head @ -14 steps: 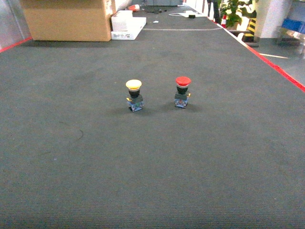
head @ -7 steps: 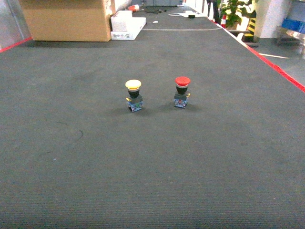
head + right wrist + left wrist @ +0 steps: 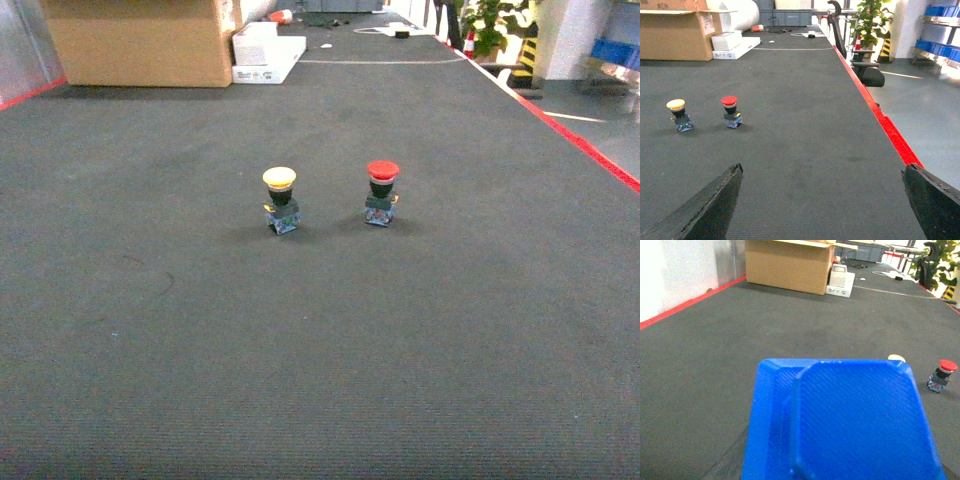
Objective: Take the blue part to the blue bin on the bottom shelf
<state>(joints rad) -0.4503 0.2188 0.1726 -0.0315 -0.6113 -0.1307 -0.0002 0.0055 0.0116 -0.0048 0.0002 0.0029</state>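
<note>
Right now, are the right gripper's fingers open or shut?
Open. In the right wrist view the two dark fingers sit at opposite lower corners, with bare gray mat between them and nothing held.

A warehouse-like workshop — cardboard box (image 3: 140,40), blue bins (image 3: 940,49) on racks, red floor tape (image 3: 880,117).

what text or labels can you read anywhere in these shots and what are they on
Cardboard box: dark print along its top flap and a printed patch on its side, both too blurred to read.
White boxes beside it: no legible marking.
Yellow push button, red push button and blue part: no text visible.
</note>
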